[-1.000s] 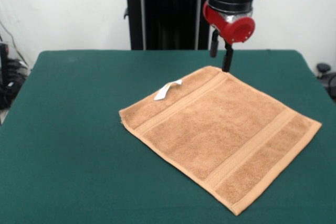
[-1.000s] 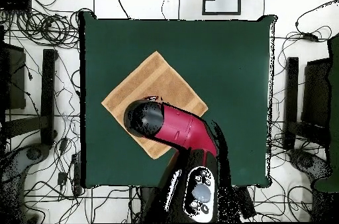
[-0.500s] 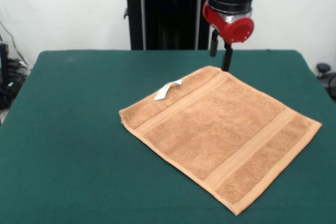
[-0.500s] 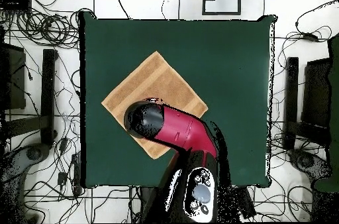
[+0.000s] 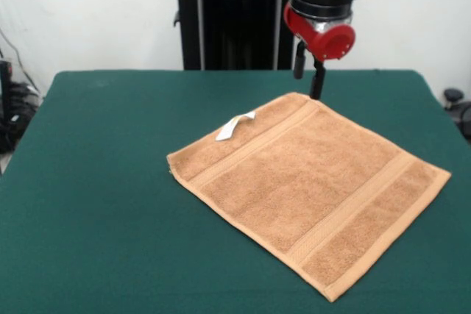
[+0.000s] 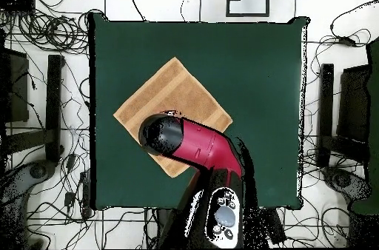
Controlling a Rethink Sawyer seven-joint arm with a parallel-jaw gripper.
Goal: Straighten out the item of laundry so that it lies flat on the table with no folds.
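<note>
My orange-tan towel (image 5: pixel 309 182) lies spread flat on the green table (image 5: pixel 96 204), turned like a diamond, its nearest corner close to the table's front edge and a little right of centre. No fold or lifted edge shows; all four sides run straight. Two woven band stripes cross it, one along the near-right side and one along the far-left side. Its right corner reaches close to the table's right edge, while to its left a wide stretch of bare felt runs to the table's rounded left corner. A small white tag (image 5: pixel 235 126) sticks out from the far-left edge and curls back over the towel.

Beyond the towel a band of open green runs back to the table's far edge. My gripper (image 5: pixel 307 70) hangs above the towel's far corner, off the cloth, with its two dark fingers (image 5: pixel 318 79) pointing down, slightly parted and holding nothing. The red wrist collar (image 5: pixel 324 34) sits just above them.

From overhead, the towel (image 6: pixel 174 92) occupies the left part of the table (image 6: pixel 259 77), with my red and black arm (image 6: pixel 194 143) covering its middle and lower-right side. Most of the right half of the tabletop lies bare.
</note>
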